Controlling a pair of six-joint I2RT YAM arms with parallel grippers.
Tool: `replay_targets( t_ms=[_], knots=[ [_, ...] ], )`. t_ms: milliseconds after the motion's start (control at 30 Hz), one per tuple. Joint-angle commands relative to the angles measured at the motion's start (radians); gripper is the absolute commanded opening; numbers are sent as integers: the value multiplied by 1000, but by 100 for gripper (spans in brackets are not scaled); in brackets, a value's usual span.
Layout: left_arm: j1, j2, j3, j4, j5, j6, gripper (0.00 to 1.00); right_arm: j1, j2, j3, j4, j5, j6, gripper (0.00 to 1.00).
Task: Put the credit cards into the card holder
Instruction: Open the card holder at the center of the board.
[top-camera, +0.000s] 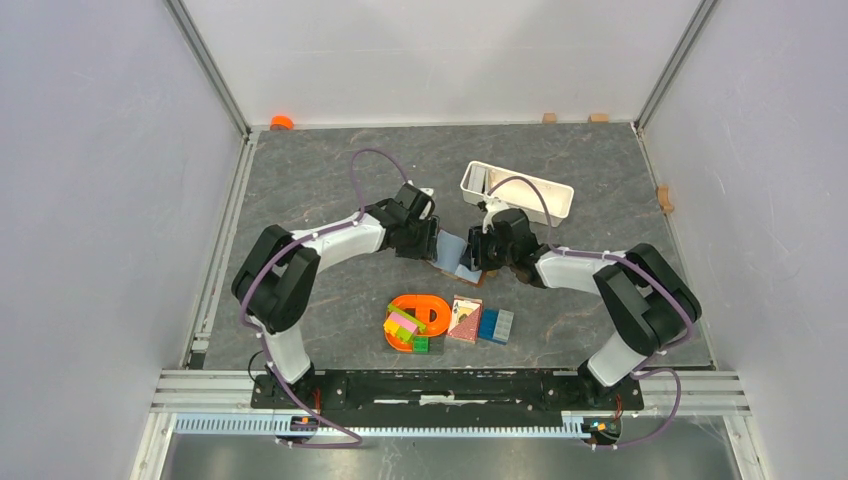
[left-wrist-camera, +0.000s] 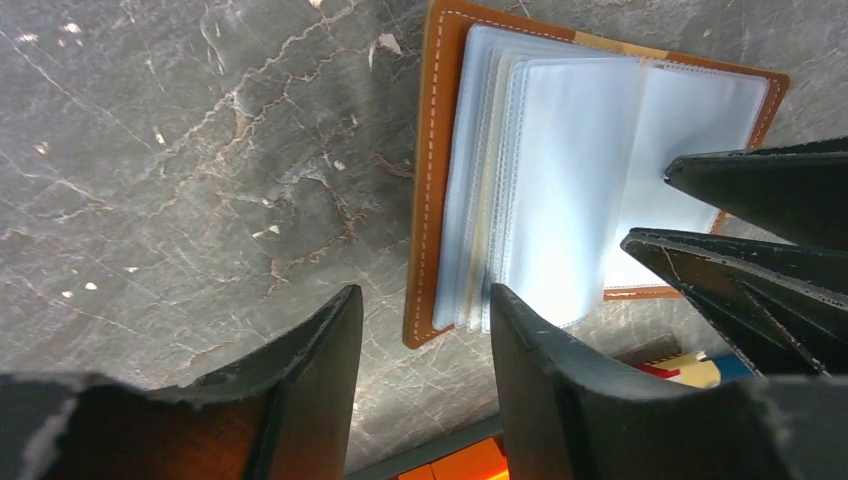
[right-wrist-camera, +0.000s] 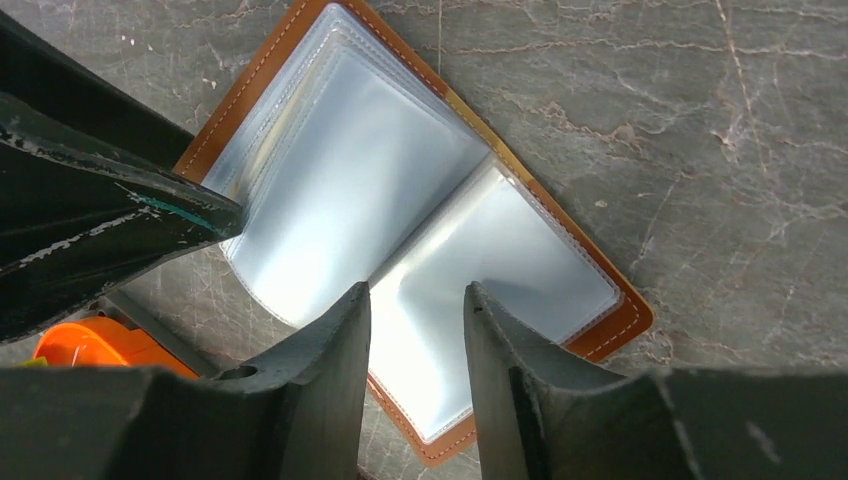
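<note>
Brown leather-look covers lie open flat on the grey table, and I place everything else from that card holder. On its left, my left gripper hangs low over the stitched left edge, fingers apart with nothing between them. The card holder sits mid-table between the two arms, its clear plastic sleeves fanned up from the spine. On its right, my right gripper hovers over the right-hand sleeve, fingers also apart and empty. I cannot tell whether the tips touch the plastic. Beyond the card holder and to the right stands a white tray. On its near side lie an orange toy, a red playing-card pack and blue blocks.

I cannot pick out the credit cards lying loose anywhere, nor tell whether any sleeve already holds one. I expect them to be light, stiff and slick, best pinched across the long edges. The sleeves look floppy and slippery, so I would pin the cover with one gripper while the other feeds a card in.
</note>
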Motion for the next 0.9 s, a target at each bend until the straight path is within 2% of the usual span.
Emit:
replay_targets(
  t_ms=[0,167,333,500,667,867],
  knots=[
    [3,-37,8,-11,-34,47,59,-1,28,6,35,-27,-51,45],
    [3,-96,-6,31,-11,79,71,-1,57,33,37,-49,-63,49],
    [5,-111,-10,59,14,96,75,1,82,61,24,-50,-75,52],
    [6,-91,-7,85,34,108,84,0,100,72,15,-46,-75,53],
    [20,-30,32,74,29,104,84,1,99,70,18,-50,-75,54],
    [43,50,54,107,94,84,73,0,53,48,19,-53,-75,57]
  ],
)
